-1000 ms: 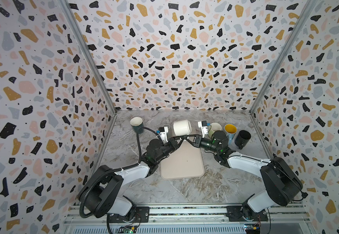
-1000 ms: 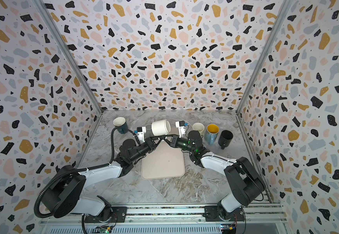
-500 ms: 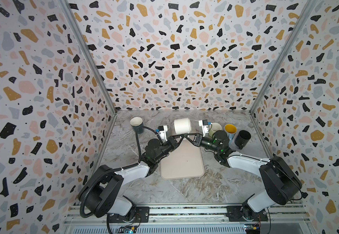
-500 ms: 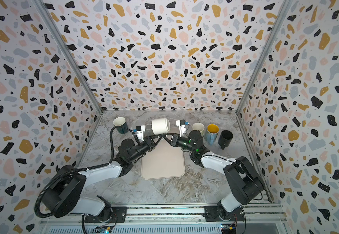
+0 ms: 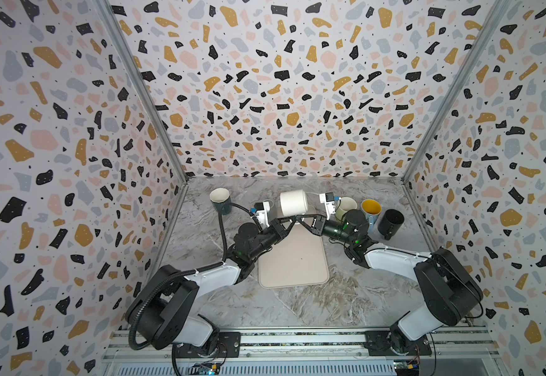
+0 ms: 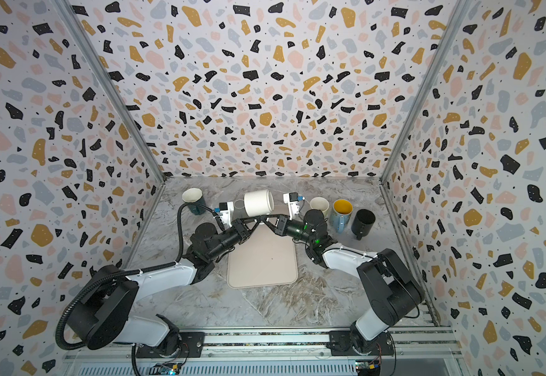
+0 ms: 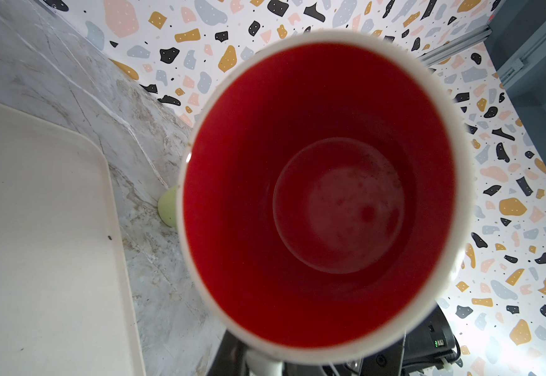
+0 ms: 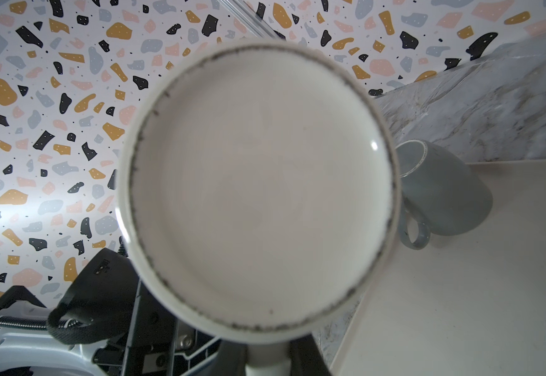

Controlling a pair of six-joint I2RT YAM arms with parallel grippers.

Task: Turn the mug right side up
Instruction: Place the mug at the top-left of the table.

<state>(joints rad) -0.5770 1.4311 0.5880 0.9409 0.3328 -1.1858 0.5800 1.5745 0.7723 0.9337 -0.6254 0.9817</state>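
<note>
The mug (image 5: 292, 203) (image 6: 258, 203) is white with a red inside and hangs on its side above the far end of the tray. Both grippers meet under it at its handle. My left gripper (image 5: 292, 221) (image 7: 263, 368) comes from the left, shut on the white handle (image 7: 263, 364), and its view looks into the red mouth (image 7: 323, 195). From the right, my right gripper (image 5: 302, 218) (image 8: 266, 366) is shut on the same handle (image 8: 266, 359), facing the mug's white base (image 8: 261, 188).
A beige tray (image 5: 292, 263) lies mid-table. A grey mug (image 8: 444, 195) sits at its far end, behind the held mug. A teal mug (image 5: 220, 200) stands back left. At the back right stand a cream mug (image 5: 346, 206), a yellow-lined mug (image 5: 371, 210) and a black mug (image 5: 390, 223).
My left gripper has closed its jaws on the mug's handle. The mug has shifted slightly and stays on its side. The right gripper's hold is unchanged.
</note>
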